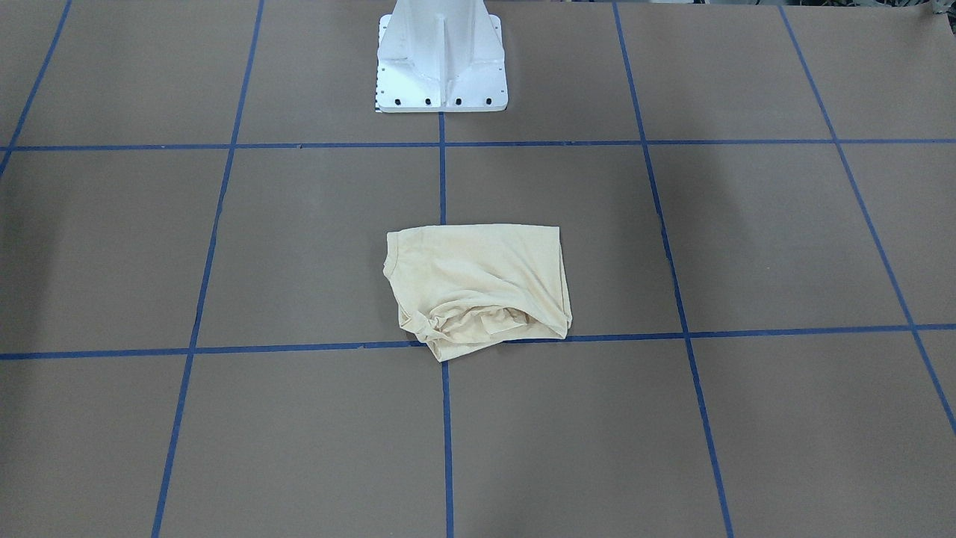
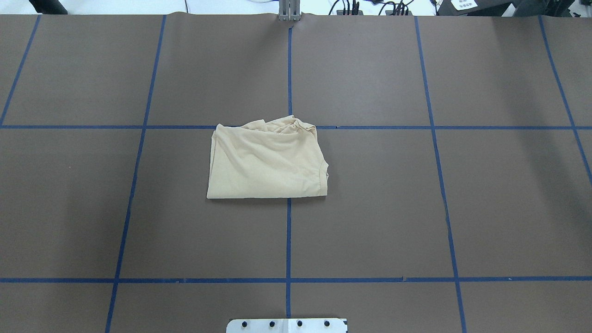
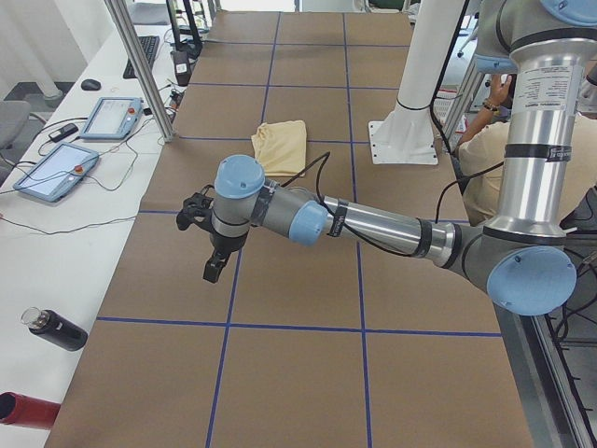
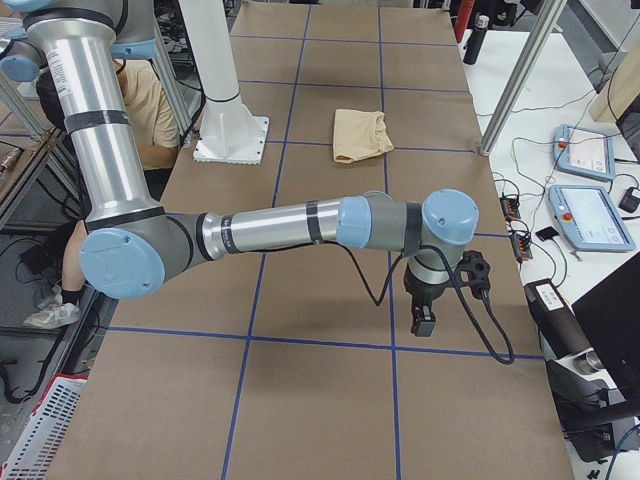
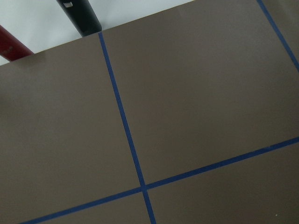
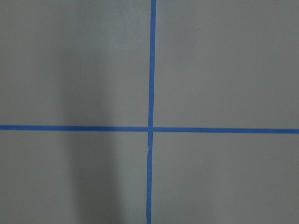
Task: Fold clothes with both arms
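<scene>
On mid-tabletop (image 2: 370, 208): T-shirt (image 2: 266, 164), pale cream-yellow, folded to a rough rectangle across the centre blue tape line (image 2: 288, 231); well apart from both grippers.
Neckline: at the fold's edge toward the robot's right; sleeves not to be made out.
Far edge: bunched and wrinkled, lying over a cross line of tape; inner layers hard to separate.
Left gripper (image 3: 215, 271): seen only from the tabletop's end, hanging fingers-down over bare brown surface; spread or pressed together, cannot tell.
Right gripper (image 4: 424, 322): same pose at the opposite end, small and dark against the cable; cannot tell either.
Left arm (image 3: 373, 224): forearm stretched low and level; upright tube cut off by the frame's top.
Right arm (image 4: 270, 228): likewise level, upper part cut off.
Wrist views: brown surface and crossing tape; the left one also shows the black and red bottles on the white bench.
Writing: label (image 3: 546, 89) on the left arm's upright tube, print too small to read.
Pedestal (image 1: 441, 67): white, cut off at the top.
Side bench: black bottle (image 3: 56, 329); red bottle (image 3: 23, 409), cut off by the frame.
Person (image 4: 150, 110): partly hidden behind the right arm.
</scene>
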Motion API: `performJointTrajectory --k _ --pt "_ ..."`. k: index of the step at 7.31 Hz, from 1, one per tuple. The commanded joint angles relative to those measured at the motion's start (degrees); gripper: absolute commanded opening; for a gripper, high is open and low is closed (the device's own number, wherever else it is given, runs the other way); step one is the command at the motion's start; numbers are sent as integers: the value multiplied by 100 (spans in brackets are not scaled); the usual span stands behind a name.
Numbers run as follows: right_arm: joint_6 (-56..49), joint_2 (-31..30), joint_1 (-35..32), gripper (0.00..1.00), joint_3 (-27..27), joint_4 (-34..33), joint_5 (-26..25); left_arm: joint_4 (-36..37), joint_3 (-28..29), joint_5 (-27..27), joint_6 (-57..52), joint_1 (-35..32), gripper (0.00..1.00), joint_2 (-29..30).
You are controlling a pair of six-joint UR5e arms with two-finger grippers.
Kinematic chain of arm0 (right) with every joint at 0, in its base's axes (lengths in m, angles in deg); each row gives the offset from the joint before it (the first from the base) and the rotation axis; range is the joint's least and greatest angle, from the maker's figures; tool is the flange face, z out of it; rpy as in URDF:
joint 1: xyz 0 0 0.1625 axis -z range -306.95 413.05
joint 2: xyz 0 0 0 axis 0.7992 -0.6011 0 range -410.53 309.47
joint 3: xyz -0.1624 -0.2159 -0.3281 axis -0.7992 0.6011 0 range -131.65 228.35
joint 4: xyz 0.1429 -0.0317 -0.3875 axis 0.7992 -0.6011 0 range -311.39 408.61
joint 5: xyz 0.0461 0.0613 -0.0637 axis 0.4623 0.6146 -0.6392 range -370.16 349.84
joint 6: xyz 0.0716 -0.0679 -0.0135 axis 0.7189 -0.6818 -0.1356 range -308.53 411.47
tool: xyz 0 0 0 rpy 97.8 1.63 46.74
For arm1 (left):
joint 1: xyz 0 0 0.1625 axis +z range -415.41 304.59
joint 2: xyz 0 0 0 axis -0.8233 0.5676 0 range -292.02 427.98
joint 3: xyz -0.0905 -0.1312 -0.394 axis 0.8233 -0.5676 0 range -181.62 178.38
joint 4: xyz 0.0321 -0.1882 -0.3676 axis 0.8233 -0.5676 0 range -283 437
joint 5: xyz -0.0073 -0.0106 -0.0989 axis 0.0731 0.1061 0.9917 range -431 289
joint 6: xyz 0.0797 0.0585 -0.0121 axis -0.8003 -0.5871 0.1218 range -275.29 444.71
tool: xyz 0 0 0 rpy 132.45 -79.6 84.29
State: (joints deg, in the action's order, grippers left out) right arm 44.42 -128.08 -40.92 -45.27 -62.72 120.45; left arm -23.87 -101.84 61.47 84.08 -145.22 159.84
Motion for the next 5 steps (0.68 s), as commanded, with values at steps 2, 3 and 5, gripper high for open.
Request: performJointTrajectory --k 2,3,5 --pt "946 -732 736 100 -926 -134 52 58 -409 25 465 -2 100 -186" --pt "1012 -840 844 100 -948 66 44 76 -523 25 476 -2 100 -247" --pt "1082 -1174 951 100 -869 698 96 146 -516 25 415 -2 100 -257"
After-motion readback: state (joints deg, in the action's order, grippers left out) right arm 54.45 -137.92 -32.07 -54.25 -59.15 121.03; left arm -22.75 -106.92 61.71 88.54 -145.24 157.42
